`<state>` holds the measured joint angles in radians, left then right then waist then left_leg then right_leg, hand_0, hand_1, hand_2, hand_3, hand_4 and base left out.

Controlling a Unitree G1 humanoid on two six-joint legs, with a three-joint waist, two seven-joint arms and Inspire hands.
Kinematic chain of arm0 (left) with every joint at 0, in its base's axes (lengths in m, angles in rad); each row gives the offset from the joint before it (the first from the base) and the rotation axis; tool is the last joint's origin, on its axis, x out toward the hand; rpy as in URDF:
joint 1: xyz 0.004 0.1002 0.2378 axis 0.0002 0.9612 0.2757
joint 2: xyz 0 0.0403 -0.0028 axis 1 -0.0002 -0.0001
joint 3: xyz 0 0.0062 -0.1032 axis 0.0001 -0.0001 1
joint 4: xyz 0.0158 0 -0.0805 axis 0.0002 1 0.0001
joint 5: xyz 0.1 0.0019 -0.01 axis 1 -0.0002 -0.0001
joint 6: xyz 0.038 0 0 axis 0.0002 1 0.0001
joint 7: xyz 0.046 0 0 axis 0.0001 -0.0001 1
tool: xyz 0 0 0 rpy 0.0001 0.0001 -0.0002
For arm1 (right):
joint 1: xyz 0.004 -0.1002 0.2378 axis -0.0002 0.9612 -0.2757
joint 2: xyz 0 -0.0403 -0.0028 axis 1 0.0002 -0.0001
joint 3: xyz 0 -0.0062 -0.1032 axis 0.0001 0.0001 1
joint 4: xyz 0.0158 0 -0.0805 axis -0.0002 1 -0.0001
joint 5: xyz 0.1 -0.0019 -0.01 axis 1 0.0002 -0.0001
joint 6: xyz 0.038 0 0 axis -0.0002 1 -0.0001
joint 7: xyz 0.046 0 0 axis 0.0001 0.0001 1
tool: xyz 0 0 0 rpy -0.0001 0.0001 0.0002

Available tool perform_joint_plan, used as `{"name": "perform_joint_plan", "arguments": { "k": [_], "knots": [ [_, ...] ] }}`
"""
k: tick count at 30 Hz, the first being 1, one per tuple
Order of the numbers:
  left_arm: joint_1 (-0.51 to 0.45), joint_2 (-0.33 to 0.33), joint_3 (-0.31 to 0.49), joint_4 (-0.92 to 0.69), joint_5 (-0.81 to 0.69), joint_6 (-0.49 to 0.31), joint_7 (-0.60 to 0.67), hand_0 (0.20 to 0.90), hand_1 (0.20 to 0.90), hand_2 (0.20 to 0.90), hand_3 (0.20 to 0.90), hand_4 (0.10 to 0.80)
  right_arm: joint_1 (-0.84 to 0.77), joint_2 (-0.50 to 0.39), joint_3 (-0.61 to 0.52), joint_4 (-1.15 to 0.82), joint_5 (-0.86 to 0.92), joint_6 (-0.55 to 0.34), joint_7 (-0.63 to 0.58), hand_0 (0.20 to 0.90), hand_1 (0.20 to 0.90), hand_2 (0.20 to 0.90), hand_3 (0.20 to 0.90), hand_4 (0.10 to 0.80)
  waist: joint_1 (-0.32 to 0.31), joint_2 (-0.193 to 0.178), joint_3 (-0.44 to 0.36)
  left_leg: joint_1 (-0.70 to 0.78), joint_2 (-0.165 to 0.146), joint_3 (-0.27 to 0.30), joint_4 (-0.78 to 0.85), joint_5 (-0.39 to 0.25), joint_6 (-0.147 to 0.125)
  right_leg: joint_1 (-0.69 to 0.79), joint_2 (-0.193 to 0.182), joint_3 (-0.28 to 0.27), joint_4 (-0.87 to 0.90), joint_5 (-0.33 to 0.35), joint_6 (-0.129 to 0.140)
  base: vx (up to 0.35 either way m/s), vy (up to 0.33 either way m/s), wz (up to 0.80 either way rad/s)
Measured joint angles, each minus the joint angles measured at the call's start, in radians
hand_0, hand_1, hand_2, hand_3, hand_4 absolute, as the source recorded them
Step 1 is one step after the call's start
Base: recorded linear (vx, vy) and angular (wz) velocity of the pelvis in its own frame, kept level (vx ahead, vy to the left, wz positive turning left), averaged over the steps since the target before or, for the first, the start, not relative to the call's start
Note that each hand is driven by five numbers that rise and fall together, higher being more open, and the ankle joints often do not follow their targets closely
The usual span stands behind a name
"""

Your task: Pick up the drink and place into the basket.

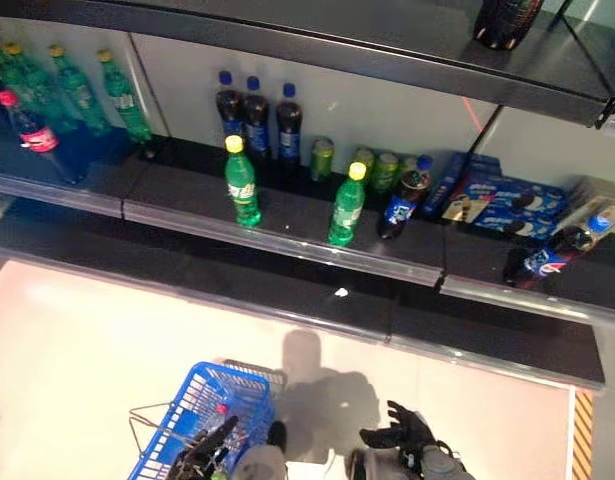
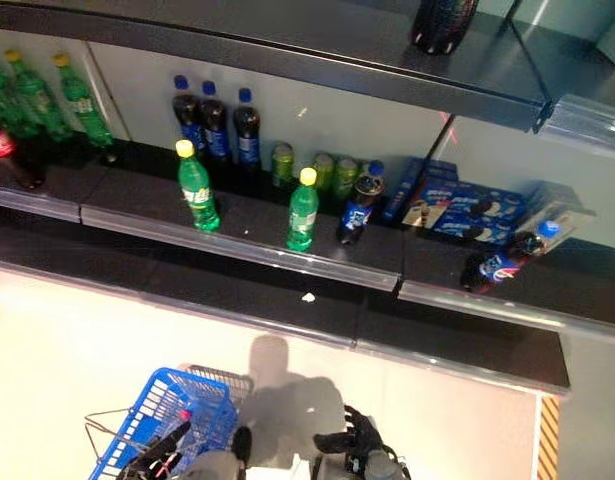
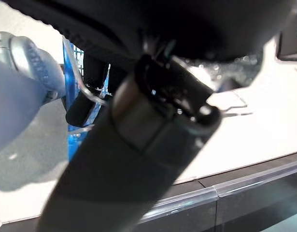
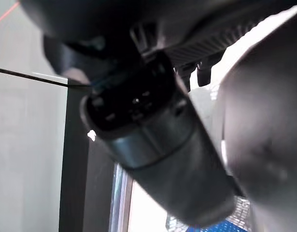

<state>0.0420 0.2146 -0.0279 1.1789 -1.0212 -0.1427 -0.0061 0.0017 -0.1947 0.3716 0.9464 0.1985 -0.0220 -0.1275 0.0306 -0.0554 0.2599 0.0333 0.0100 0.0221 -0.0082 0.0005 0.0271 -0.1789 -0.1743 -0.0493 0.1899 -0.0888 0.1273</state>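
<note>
The blue basket (image 1: 202, 412) hangs at the lower left, off the pale floor. My left hand (image 1: 209, 450) is shut on its thin wire handles (image 3: 85, 93). A small red cap (image 1: 221, 408) shows inside the basket. My right hand (image 1: 399, 436) is low beside the basket, to its right, with fingers relaxed and empty. Drinks stand on the dark shelf ahead: two green bottles with yellow caps (image 1: 242, 185) (image 1: 347, 207) near the front edge, and a dark bottle with a blue cap (image 1: 405, 200) leaning beside them.
Dark blue-capped bottles (image 1: 255, 118) and green cans (image 1: 373, 166) stand at the shelf's back. Green bottles (image 1: 79, 90) and a red-capped cola (image 1: 27, 128) are at the left. Blue biscuit boxes (image 1: 502, 202) and a lying dark bottle (image 1: 549, 254) are at the right. Striped floor tape (image 1: 584, 436).
</note>
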Motion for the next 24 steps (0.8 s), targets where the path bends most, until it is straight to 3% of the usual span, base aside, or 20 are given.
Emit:
{"name": "perform_joint_plan", "arguments": {
  "k": [1,3,4,5,6,7,11,13,16,24],
  "knots": [
    [0.008,-0.003,0.000,0.002,0.000,-0.002,0.000,0.300,0.300,0.300,0.200,0.100,-0.010,0.003,-0.008,0.017,0.001,-0.015,0.001,0.900,0.900,0.900,0.900,0.800,-0.016,-0.008,-0.005,0.004,-0.005,-0.015,-0.006,0.008,-0.012,0.001,-0.001,0.029,-0.062,0.065,0.009,0.132,-0.229,0.71],
    [0.006,-0.004,-0.005,0.001,0.000,-0.003,0.000,0.300,0.300,0.300,0.200,0.100,-0.009,0.013,-0.015,0.032,-0.001,-0.030,-0.002,0.900,0.900,0.900,0.900,0.800,-0.032,-0.025,-0.015,0.017,-0.015,-0.056,-0.008,0.006,-0.027,0.017,-0.006,0.059,-0.112,0.141,-0.006,0.118,-0.185,0.75],
    [0.012,-0.001,-0.013,-0.005,0.001,-0.005,0.000,0.300,0.300,0.300,0.200,0.100,0.004,0.032,-0.015,0.047,-0.005,-0.031,-0.004,0.900,0.900,0.900,0.900,0.800,-0.028,-0.062,-0.039,0.035,-0.036,-0.066,-0.009,-0.008,-0.047,0.049,-0.015,0.058,-0.133,0.193,-0.004,0.138,-0.232,0.59],
    [0.007,-0.015,-0.014,-0.002,0.003,-0.007,0.008,0.300,0.300,0.300,0.200,0.100,0.001,0.032,-0.015,0.059,-0.012,-0.029,-0.005,0.900,0.900,0.900,0.900,0.800,-0.022,-0.051,-0.042,0.045,-0.026,-0.070,-0.006,-0.014,-0.055,0.062,-0.012,0.056,-0.136,0.190,-0.017,0.142,-0.240,0.40],
    [0.027,-0.038,-0.013,-0.006,0.027,-0.017,0.015,0.300,0.300,0.300,0.200,0.100,0.003,0.027,-0.011,0.026,-0.053,-0.016,-0.004,0.900,0.900,0.900,0.900,0.800,-0.001,-0.033,-0.059,0.053,0.010,-0.061,0.000,-0.030,-0.072,0.086,0.014,0.050,-0.164,0.190,-0.013,0.107,-0.213,-0.03],
    [0.045,-0.052,-0.016,-0.025,0.035,-0.031,0.014,0.300,0.300,0.300,0.200,0.100,0.024,0.021,-0.007,-0.023,-0.084,-0.014,-0.004,0.900,0.900,0.900,0.900,0.800,0.001,-0.022,-0.073,0.052,0.028,-0.059,0.017,-0.045,-0.090,0.107,0.042,0.047,-0.198,0.207,-0.035,0.059,-0.154,-0.17],
    [0.050,-0.064,-0.037,-0.034,0.087,-0.030,0.015,0.300,0.300,0.300,0.200,0.100,0.055,-0.120,0.070,-0.334,-0.130,0.016,0.045,0.900,0.900,0.900,0.900,0.800,0.003,-0.004,-0.074,0.038,0.075,-0.060,0.026,-0.051,-0.099,0.120,0.090,0.030,-0.250,0.233,-0.067,-0.040,-0.091,-0.07],
    [0.043,-0.058,-0.056,-0.062,0.099,-0.025,0.016,0.300,0.300,0.300,0.200,0.100,0.060,-0.218,0.089,-0.508,-0.127,0.022,0.088,0.900,0.900,0.900,0.900,0.800,-0.017,-0.001,-0.073,0.019,0.084,-0.058,0.020,-0.054,-0.105,0.096,0.100,0.030,-0.251,0.240,-0.075,-0.039,-0.001,-0.04],
    [0.045,-0.053,-0.065,-0.083,0.099,-0.012,0.018,0.300,0.300,0.300,0.200,0.100,0.091,-0.296,0.065,-0.700,-0.117,0.008,0.121,0.900,0.900,0.900,0.900,0.800,-0.044,-0.002,-0.073,0.024,0.088,-0.053,-0.010,-0.045,-0.127,0.086,0.103,0.036,-0.254,0.241,-0.073,0.012,0.051,-0.08],
    [0.079,-0.049,-0.038,-0.103,0.098,0.003,0.025,0.300,0.300,0.300,0.200,0.100,0.136,-0.318,-0.055,-0.997,-0.027,-0.063,0.172,0.900,0.900,0.900,0.900,0.800,-0.091,-0.012,-0.070,0.055,0.081,-0.003,-0.032,-0.047,-0.119,0.085,0.098,0.064,-0.266,0.253,-0.056,0.016,0.057,-0.18]
  ]
}}
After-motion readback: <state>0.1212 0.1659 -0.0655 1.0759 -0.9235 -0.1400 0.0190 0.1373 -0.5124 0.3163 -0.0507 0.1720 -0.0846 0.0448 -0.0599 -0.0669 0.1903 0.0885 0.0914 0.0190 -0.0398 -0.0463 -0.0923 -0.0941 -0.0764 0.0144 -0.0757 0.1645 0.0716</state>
